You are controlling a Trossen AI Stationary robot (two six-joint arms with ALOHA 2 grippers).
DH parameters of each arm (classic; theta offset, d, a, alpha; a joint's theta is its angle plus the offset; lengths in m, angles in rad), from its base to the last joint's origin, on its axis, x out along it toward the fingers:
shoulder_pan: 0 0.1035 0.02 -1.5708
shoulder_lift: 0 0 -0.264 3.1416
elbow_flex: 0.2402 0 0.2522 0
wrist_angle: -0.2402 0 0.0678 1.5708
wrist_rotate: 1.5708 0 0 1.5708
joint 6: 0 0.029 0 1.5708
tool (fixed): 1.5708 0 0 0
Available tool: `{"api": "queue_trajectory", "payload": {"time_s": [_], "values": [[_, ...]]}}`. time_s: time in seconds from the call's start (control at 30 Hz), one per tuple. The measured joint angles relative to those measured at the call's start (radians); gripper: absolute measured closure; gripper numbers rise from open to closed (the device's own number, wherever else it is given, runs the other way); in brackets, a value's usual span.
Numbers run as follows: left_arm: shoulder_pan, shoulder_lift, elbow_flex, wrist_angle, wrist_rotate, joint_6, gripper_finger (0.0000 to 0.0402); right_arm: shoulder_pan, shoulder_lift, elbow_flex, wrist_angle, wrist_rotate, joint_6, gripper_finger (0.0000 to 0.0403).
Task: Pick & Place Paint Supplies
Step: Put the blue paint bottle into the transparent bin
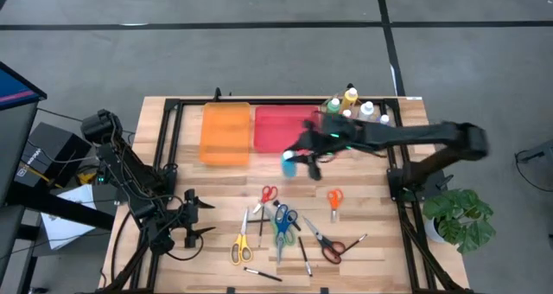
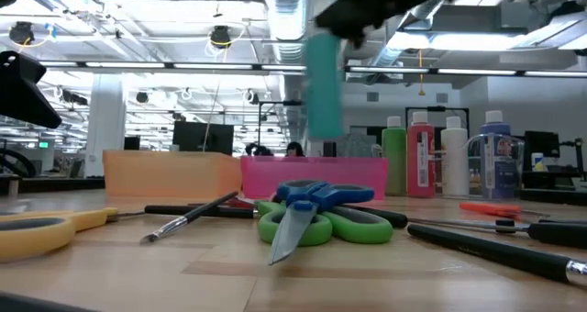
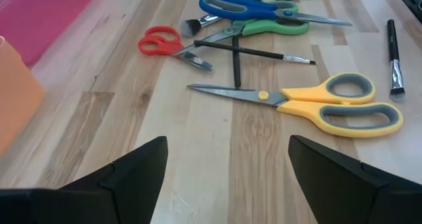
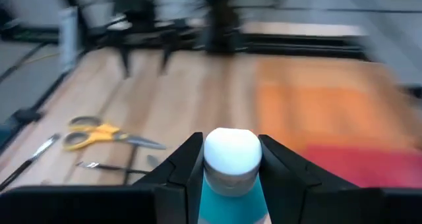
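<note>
scissors (image 1: 278,225) crowding front, bottles (image 1: 356,106) behind

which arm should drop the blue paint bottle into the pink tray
The right. Its hand is shut on the blue paint bottle, held above the table just beside the pink tray. The left hand sits open near the table's front left, holding nothing.

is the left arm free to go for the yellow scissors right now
Probably yes. The left gripper is open and empty, low over bare wood, and the yellow scissors lie flat just beyond it with nothing between. A thin brush and the red scissors lie near the blade tips. The right gripper is away, holding the blue bottle.
</note>
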Motion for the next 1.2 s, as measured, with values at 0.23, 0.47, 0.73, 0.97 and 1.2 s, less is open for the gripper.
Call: {"api": "queue_trajectory", "payload": {"time_s": [0.23,0.47,0.73,0.97,1.2], "values": [[0.0,0.0,0.0,0.0,-0.043,0.002,0.0092,0.072,-0.301,-0.128,-0.166,0.469,0.155,0.029],[0.0,0.0,0.0,0.021,-0.048,0.001,0.0092,0.075,-0.413,-0.13,-0.356,0.789,0.269,0.029],[0.001,0.0,0.0,0.029,-0.048,0.002,0.0092,0.083,-0.511,-0.129,-0.591,0.945,0.443,0.029],[0.001,0.0,0.0,0.028,-0.051,0.002,0.0092,0.099,-0.584,-0.129,-0.738,1.082,0.55,0.029],[0.001,0.0,0.0,0.027,-0.068,0.002,0.0092,0.079,-0.587,-0.207,-0.712,1.146,0.569,0.029]]}}
